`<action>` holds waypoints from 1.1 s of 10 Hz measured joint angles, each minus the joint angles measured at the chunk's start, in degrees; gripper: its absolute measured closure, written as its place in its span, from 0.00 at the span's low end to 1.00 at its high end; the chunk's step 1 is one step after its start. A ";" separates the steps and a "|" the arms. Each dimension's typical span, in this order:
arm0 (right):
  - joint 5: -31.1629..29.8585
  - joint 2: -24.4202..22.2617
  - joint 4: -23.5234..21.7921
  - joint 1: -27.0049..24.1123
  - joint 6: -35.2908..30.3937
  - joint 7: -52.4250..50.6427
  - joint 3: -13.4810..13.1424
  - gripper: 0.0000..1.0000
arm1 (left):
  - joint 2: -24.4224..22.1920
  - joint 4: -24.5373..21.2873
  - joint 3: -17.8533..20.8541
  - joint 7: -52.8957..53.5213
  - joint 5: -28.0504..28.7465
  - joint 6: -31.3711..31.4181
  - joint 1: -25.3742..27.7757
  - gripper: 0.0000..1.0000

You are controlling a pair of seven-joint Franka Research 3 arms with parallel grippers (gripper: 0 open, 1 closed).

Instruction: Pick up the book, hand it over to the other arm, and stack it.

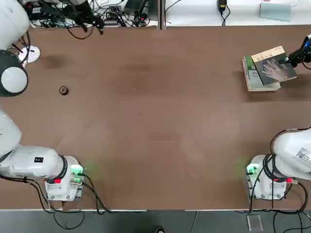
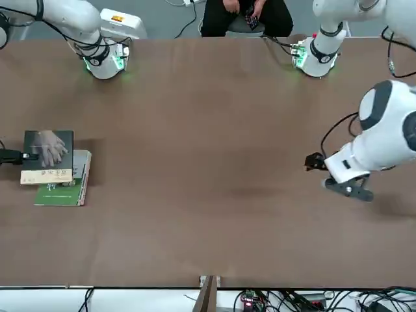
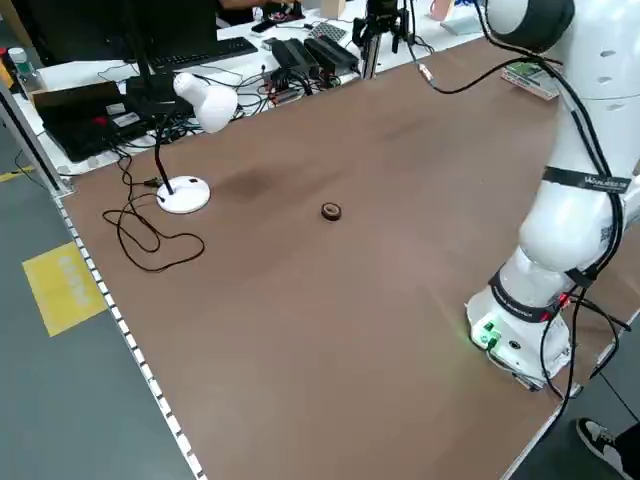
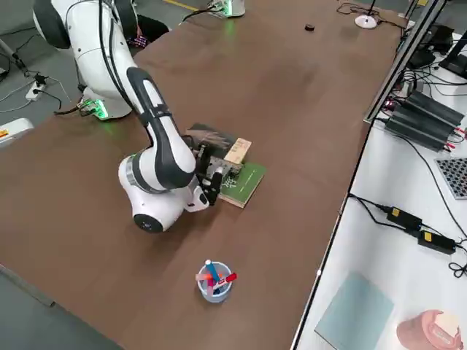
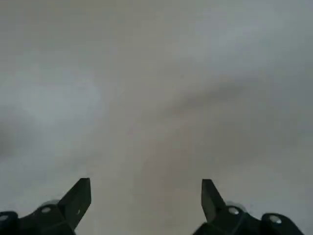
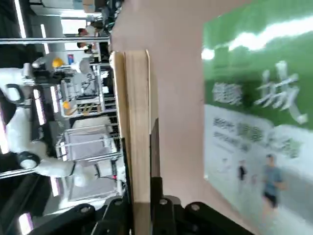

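Two fingers of the right gripper point(image 6: 142, 210) pinch the thin book point(image 1: 275, 68) above the green-and-white book point(image 1: 253, 77); it looks light and stiff, its cover perhaps slippery, best held squarely by the edge. Mid-table lies open. The left gripper point(image 5: 146, 205) stands spread, well apart.

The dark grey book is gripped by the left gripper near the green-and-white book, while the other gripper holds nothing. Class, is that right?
Not quite: the right gripper, not the left, grips the dark grey book, as the top view shows. It is near the green-and-white book, and the other gripper holds nothing.
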 joint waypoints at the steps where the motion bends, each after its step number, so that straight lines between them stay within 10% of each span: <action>1: -0.08 0.35 0.32 -0.04 1.77 -0.12 0.00 0.84 | -0.97 -0.34 0.89 0.05 0.00 -1.92 0.28 0.00; 11: -0.10 2.65 1.62 -0.28 6.38 0.45 0.04 0.84 | -19.64 -23.01 6.42 0.06 -0.17 2.80 0.43 0.00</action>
